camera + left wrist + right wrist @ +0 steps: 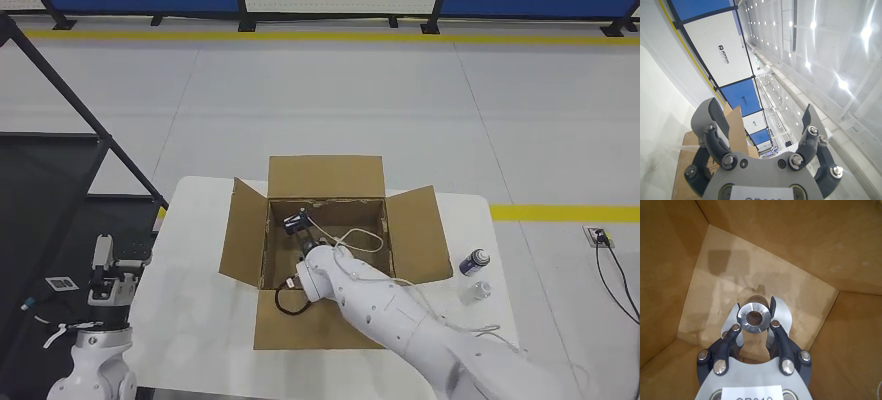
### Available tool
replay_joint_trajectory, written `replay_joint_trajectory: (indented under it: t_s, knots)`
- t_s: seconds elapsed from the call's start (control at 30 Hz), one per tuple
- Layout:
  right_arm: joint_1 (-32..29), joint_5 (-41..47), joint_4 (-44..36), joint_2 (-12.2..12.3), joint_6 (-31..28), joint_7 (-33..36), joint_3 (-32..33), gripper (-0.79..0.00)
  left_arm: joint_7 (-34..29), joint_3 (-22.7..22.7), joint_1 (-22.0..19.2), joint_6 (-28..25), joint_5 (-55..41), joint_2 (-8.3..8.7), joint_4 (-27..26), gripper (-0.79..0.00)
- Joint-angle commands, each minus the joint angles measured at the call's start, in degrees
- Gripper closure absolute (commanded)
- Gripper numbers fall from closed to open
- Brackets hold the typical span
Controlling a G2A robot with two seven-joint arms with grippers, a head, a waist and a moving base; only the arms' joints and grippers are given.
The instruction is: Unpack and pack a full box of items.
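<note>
**Where the three cameras look**

The top view looks steeply down from above the arms, taking in the tabletop (200,300) and the open box (325,175). The left wrist view, beside a box flap, faces up at the ceiling (829,56). The right wrist view sits inside the box, close to its floor.

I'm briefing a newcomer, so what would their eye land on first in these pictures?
The open cardboard box mid-table, with the right arm down inside it. Inside, the right gripper has its jaws opening around a shiny hollow metal cylinder. The left gripper points up at the ceiling lights, jaws wide open.
</note>
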Motion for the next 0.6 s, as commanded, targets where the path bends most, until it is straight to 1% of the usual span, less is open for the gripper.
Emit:
replay_joint_trajectory:
  t_s: [0.0,0.03,0.07,0.13,0.3,0.37,0.47,0.57]
  knots:
    - [0.1,-0.2,2.7,-1.4,-0.5,-0.1,0.0,-0.249,-0.3,-0.1,0.0,0.0,0.0,-0.03,0.1,-0.785]
    - [0.2,-0.3,3.8,-2.1,-0.9,-0.2,0.1,-0.262,-0.4,-0.2,-0.1,0.0,0.0,-0.04,0.1,-0.785]
    - [0.3,-0.3,5.0,-2.7,-1.2,-0.2,0.2,-0.292,-0.5,-0.3,-0.1,0.0,-0.1,-0.06,0.1,-0.785]
    - [0.4,-0.1,7.1,-3.9,-2.0,-0.3,0.5,-0.302,-0.7,-0.5,-0.1,0.0,-0.2,-0.09,0.2,-0.785]
    - [1.0,0.2,11.6,-6.1,-4.1,-0.9,1.5,-0.363,-1.7,-0.7,-0.2,-0.2,-1.8,-0.18,0.4,-0.785]
    - [1.1,0.3,13.0,-6.7,-4.4,-1.5,2.0,-0.391,-2.3,-1.1,-0.3,-0.2,-2.1,-0.17,0.6,-0.785]
    - [1.4,0.9,14.2,-7.4,-5.4,-2.4,3.0,-0.397,-2.5,-1.3,-0.3,-0.3,-2.1,-0.21,0.7,-0.785]
    - [1.9,1.8,14.3,-7.5,-7.0,-3.6,4.3,-0.449,-2.7,-1.4,-0.4,-0.2,-2.0,-0.26,0.7,-0.785]
